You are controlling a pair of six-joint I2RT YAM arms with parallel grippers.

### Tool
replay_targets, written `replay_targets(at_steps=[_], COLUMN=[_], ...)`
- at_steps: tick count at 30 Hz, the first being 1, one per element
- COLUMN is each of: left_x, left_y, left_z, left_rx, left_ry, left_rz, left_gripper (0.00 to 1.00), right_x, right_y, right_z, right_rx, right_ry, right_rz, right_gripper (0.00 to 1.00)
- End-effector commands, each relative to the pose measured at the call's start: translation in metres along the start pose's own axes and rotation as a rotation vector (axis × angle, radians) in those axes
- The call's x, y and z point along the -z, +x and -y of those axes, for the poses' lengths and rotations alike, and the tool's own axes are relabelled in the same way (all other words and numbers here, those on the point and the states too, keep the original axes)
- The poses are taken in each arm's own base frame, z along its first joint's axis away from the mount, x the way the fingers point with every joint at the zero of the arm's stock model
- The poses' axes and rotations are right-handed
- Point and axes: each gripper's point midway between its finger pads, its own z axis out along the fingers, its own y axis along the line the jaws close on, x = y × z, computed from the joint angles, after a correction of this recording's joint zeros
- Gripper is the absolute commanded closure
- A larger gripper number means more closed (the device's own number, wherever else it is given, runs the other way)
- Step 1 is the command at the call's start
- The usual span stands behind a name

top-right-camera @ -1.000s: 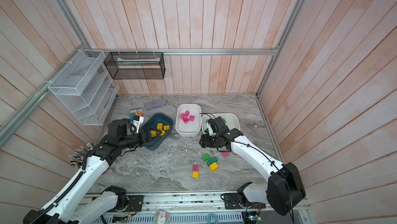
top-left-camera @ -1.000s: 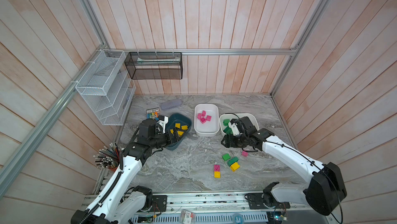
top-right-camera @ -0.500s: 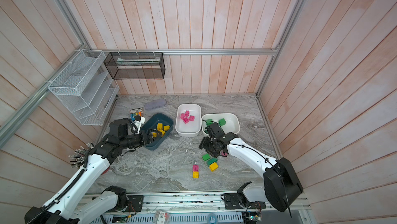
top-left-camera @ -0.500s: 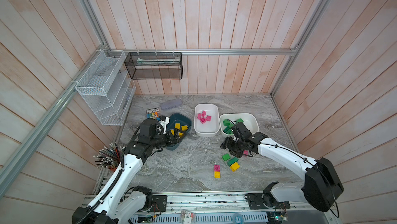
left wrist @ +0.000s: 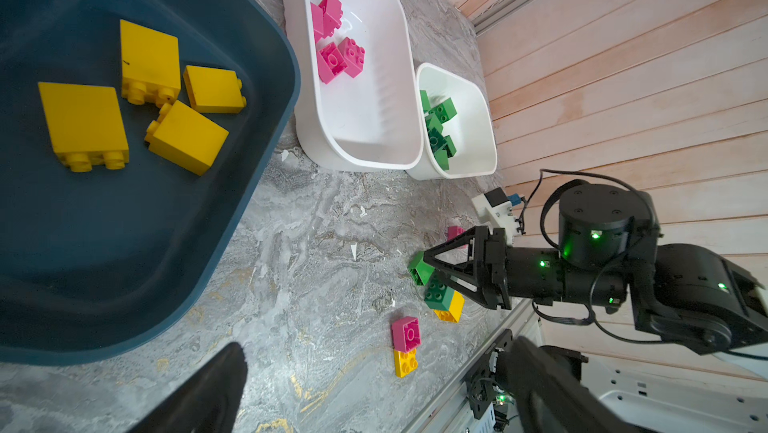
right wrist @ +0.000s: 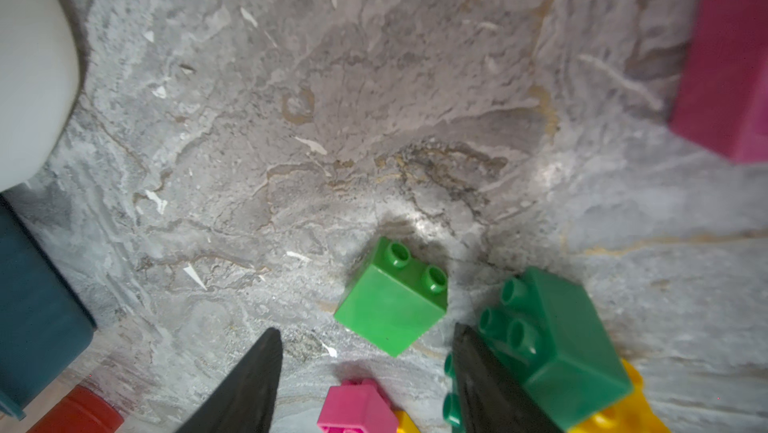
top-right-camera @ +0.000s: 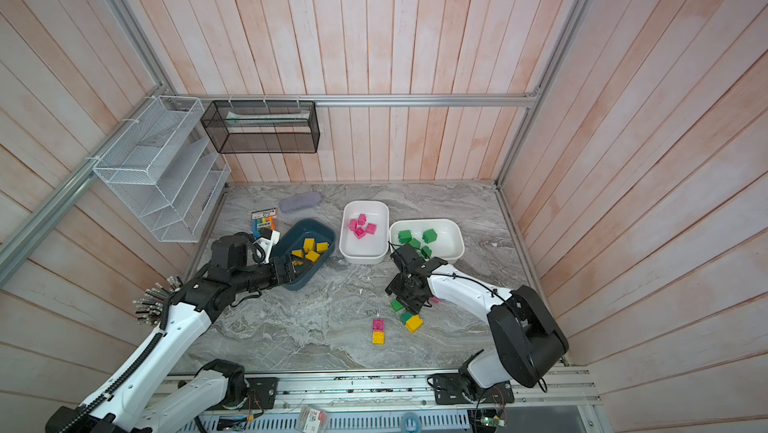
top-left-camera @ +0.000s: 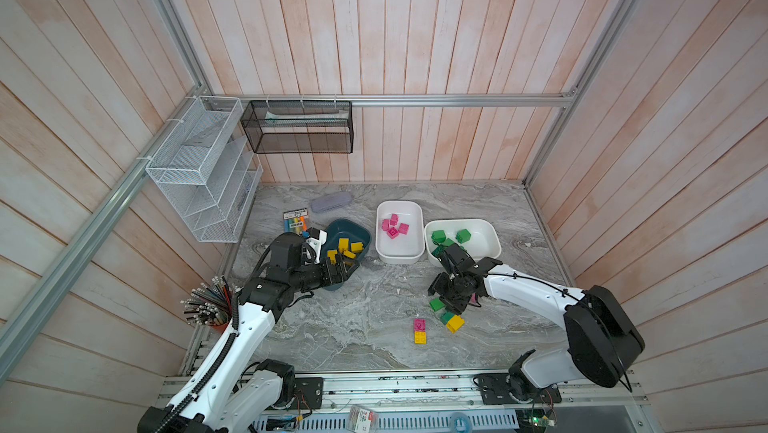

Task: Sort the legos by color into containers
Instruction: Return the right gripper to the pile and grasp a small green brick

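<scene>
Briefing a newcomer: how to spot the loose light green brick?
Find the white tub of green bricks. In front of it, at the right hand, lies the light green brick. Its darker neighbour tops a yellow brick; it lies alone.

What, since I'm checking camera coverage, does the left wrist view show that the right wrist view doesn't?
Only the left wrist view: the tubs' insides, with yellow bricks in the teal tub, pink bricks in one white tub, green bricks in another white tub, and the right gripper from outside. Only the right wrist view: a red thing at the edge, unidentifiable. Both: the light green brick, the dark green brick on a yellow brick, a loose pink brick.
</scene>
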Motion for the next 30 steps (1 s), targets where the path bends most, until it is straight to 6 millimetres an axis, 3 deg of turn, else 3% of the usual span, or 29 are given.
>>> replay_targets(at_steps=[1, 18, 25, 30], left_x=[0.000, -0.002, -0.003, -0.008], left_y=[0.004, 0.012, 0.018, 0.021], left_z=[-0.008, -0.015, -0.020, -0.024], left_rx=[-0.016, -0.011, -0.008, 0.015], left_ry=[-0.026, -0.038, -0.040, -0.031], left_rz=[-0.004, -0.018, -0.013, -0.008], left_gripper=[0.00, 0.00, 0.00, 0.00], right_x=[-0.009, -0.027, -0.030, -0.027], right_y=[0.005, -0.004, 0.004, 0.001], right_z=[0.010, 0.014, 0.028, 0.024], right_rx=[-0.037, -0.037, 0.007, 0.087], right_ry=[0.043, 0.141, 0.231, 0.295], right_rz=[-0.005, 0.017, -0.009, -0.016], right_gripper=[0.35, 0.53, 0.55, 0.55])
